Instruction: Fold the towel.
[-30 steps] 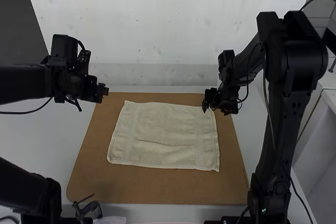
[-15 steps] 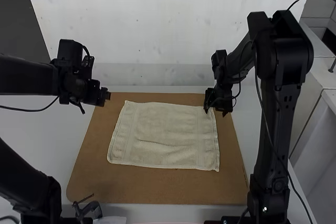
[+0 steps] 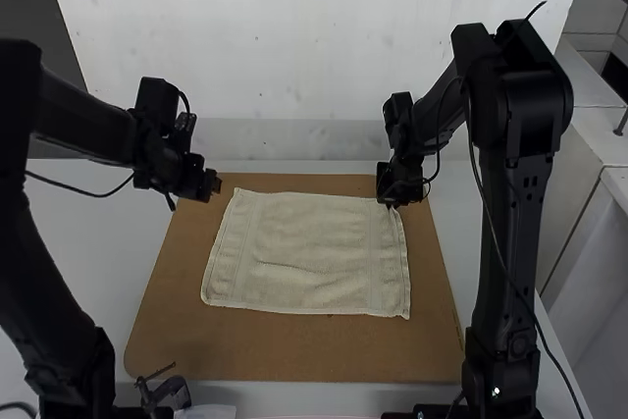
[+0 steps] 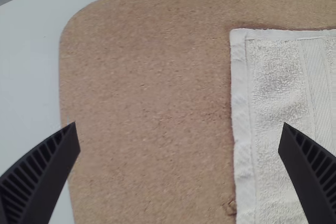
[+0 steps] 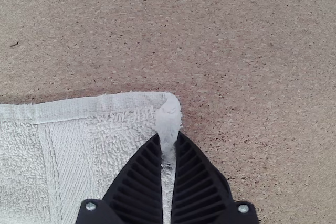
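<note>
Board (image 3: pixel 294 352) spans the lower frame of the high view. On it, mid-frame, the towel (image 3: pixel 309 252) lies spread, long axis left to right. Farther up, the right tool (image 5: pixel 168 136) is clamped on its far right corner; the left tool (image 3: pixel 215 183), fingers apart, is nearer the far left corner, which lies just rightward, probably its next grip.

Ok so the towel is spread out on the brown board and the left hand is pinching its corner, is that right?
Not quite: it's the right hand that is pinching a corner of the towel, as the right wrist view shows.
</note>
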Controlling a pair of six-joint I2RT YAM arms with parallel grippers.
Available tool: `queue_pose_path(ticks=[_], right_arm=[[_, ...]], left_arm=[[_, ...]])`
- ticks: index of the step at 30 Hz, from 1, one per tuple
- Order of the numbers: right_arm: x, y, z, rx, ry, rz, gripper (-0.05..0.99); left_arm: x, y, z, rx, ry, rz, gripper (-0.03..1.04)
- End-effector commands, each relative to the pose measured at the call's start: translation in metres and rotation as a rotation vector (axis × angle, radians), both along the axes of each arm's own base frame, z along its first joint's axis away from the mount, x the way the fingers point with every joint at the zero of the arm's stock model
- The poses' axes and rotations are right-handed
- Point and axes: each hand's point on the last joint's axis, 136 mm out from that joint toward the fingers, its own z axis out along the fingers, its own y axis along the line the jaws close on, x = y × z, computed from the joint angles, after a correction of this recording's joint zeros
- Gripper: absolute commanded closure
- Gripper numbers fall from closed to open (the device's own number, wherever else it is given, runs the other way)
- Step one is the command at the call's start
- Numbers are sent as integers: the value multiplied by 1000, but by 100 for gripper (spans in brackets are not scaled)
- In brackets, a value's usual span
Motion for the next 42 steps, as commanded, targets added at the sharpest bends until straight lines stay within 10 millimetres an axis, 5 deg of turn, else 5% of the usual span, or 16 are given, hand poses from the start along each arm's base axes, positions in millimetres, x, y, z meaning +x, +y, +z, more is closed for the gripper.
queue_pose_path(ticks=[1,16,29,31,34,36,42], right_arm=[[-21,12,-29,34,97,20,91],[-23,7,-26,16,93,14,91],[-28,5,-29,9,94,16,91],[-29,4,-29,7,94,15,91],[-26,1,-27,-4,83,8,91],[-25,2,-26,-3,79,11,91],[-19,5,-22,0,54,12,91]], left_arm=[[27,-18,8,-1,-21,-11,4],[62,-40,-43,46,175,-35,4],[68,-66,-83,-3,303,-80,9],[60,-65,-97,-1,381,-58,21],[41,-66,-114,1,520,-60,78],[38,-67,-118,-2,537,-64,100],[35,-74,-98,-38,530,-79,99]])
